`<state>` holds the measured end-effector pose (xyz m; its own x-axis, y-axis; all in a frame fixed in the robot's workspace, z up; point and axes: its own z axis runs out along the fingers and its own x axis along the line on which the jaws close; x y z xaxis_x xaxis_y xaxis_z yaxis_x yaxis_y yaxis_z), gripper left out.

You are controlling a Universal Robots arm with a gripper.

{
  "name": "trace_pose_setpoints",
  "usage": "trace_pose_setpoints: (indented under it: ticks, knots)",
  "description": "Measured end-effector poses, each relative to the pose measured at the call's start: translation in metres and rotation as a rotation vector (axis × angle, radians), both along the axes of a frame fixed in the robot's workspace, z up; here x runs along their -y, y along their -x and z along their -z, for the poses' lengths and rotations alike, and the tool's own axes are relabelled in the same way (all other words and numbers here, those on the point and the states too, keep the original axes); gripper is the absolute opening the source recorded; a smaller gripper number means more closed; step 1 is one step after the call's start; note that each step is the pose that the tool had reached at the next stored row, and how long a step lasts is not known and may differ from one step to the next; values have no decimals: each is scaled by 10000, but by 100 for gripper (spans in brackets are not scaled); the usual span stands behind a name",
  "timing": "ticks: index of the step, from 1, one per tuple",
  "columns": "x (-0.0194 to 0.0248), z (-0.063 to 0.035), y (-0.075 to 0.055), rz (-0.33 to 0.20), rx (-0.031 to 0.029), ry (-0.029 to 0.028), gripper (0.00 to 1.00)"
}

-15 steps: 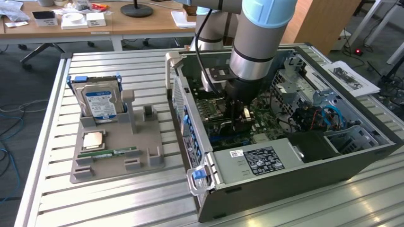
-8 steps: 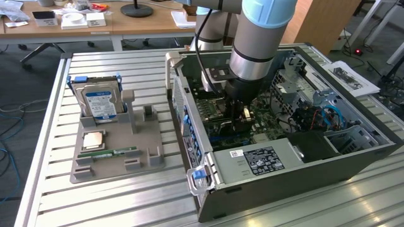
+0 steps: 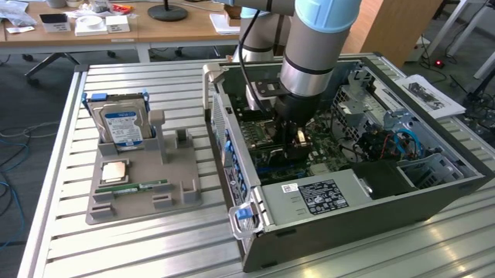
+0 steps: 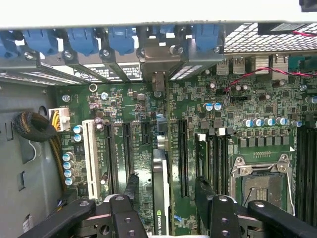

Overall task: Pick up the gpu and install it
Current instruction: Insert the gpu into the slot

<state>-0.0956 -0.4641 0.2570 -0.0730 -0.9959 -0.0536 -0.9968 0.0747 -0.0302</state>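
Black two-finger gripper (image 4: 167, 192), jaws wide open & holding nothing, hangs over green motherboard (image 4: 119, 101) in dark grey PC case (image 3: 371, 217), w/ thin black gpu (image 4: 159, 198) seated edge-on in slot btwn fingers, clear of both.

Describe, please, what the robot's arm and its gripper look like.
The arm is a silvery-grey tube with a light-blue joint cap and a black wrist section; a black cable runs alongside it. The gripper is black, and its fingers are jointed black bars fastened with round silvery screws, narrowing to slim dark tips.
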Motion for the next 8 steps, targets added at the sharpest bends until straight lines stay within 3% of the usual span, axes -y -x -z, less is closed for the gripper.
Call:
trace_pose_setpoints:
  ticks: [7,8]
  knots:
    - [0,0,0,0,-1,0,56]
    - [0,0,0,0,-1,0,50]
